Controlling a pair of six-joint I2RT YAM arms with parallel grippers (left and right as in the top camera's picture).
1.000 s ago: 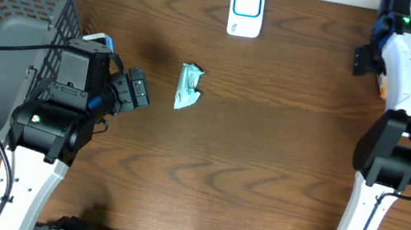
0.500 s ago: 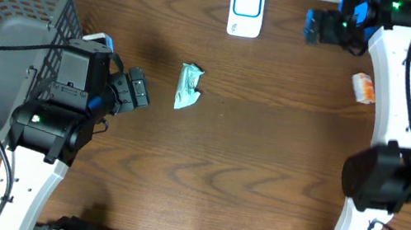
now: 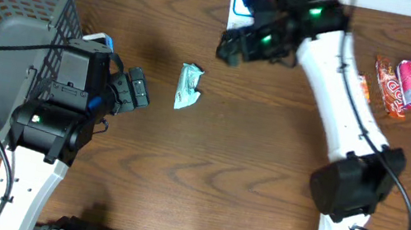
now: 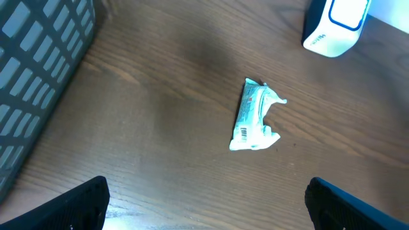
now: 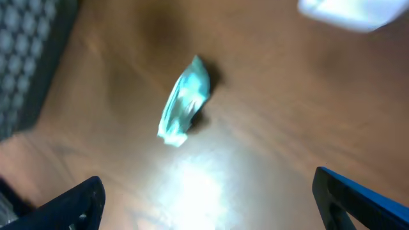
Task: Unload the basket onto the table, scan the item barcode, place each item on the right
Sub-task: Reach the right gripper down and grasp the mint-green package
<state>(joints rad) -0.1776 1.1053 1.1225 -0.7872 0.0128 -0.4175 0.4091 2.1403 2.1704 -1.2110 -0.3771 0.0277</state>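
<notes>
The right fingers (image 5: 71,206) have swung across the brown wooden desk (image 3: 247,164) and hang wide open near the small crumpled green packet (image 4: 254,118) lying there. The left fingers (image 4: 80,204), wide open too, are on its other side.

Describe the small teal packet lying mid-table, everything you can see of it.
The teal packet is a small crinkled wrapper, plastic-looking, with white print and a barcode facing up near one end. It lies flat on the wooden table, its ends flared, with nothing else touching it.
</notes>
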